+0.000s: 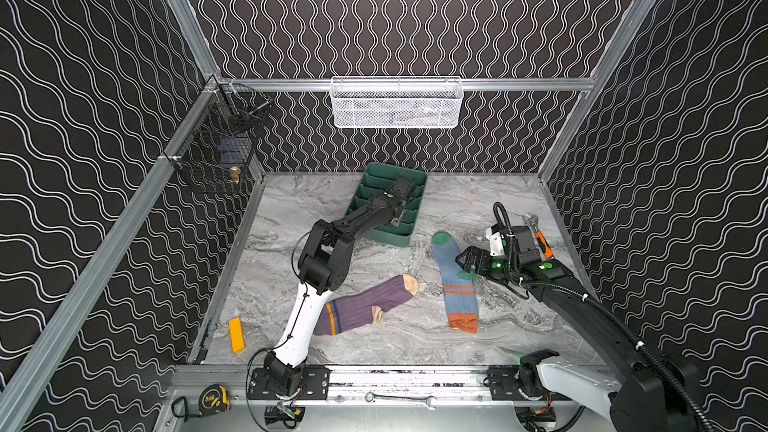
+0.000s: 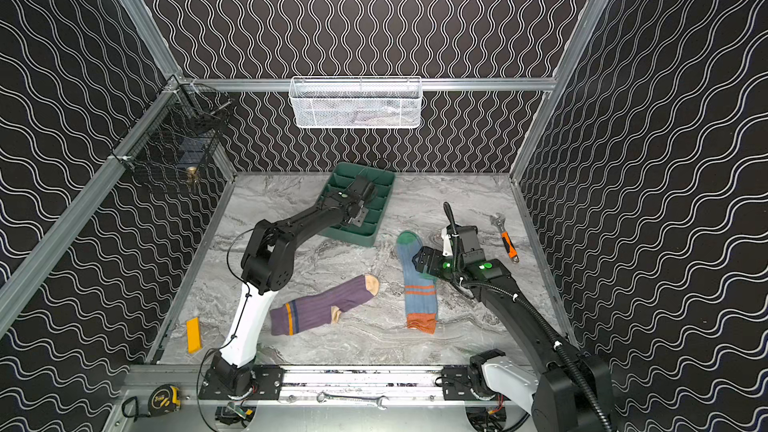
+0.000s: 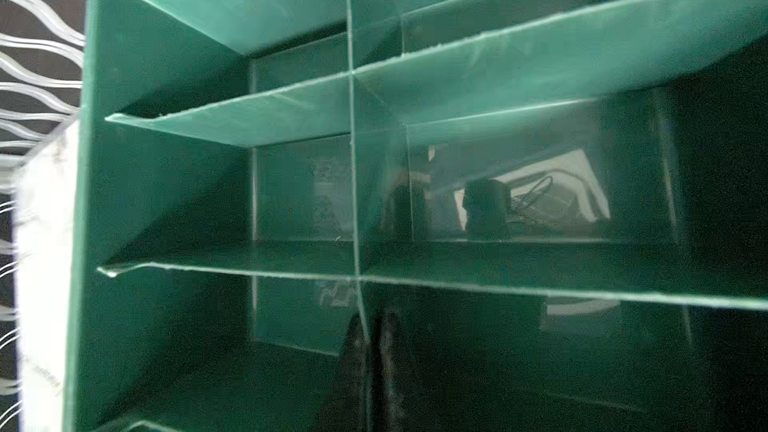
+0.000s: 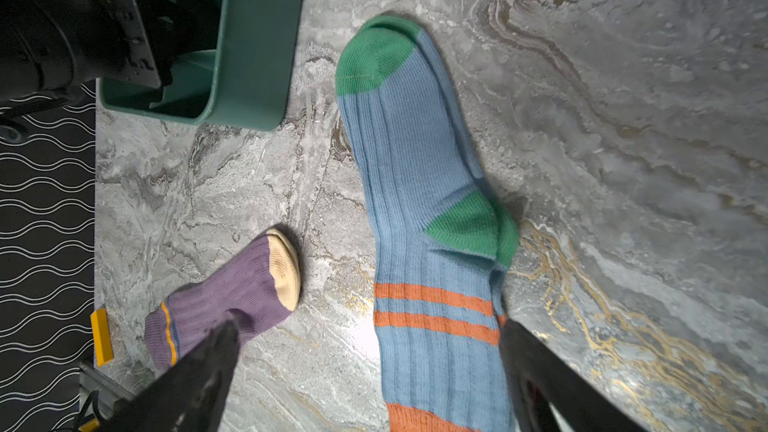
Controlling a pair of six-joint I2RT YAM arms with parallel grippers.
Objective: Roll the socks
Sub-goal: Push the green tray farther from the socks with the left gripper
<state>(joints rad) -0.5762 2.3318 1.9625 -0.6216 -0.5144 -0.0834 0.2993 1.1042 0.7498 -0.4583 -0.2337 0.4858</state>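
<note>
I've got the divided tray (image 1: 395, 238) at the back middle of the table (image 1: 415, 351), with the left gripper (image 3: 370, 324) down inside it, apparently astride the middle divider. In front, the left sock (image 1: 365, 305) lies crosswise. Beside it, the right sock (image 1: 457, 284) runs front to back, with the right gripper (image 1: 463, 261) above it. The wrench (image 1: 539, 236) is far right and the block (image 1: 237, 334) front left.

Only one marking can be made out: on the tape measure (image 1: 212, 400) (image 2: 163, 398), lying on the metal frame at the near left, the round yellow face carries dark print that reads like "3m". It appears in both top views (small and soft in each). The finer print around it on that face is too small to read — no other lettering is legible in any view.
</note>
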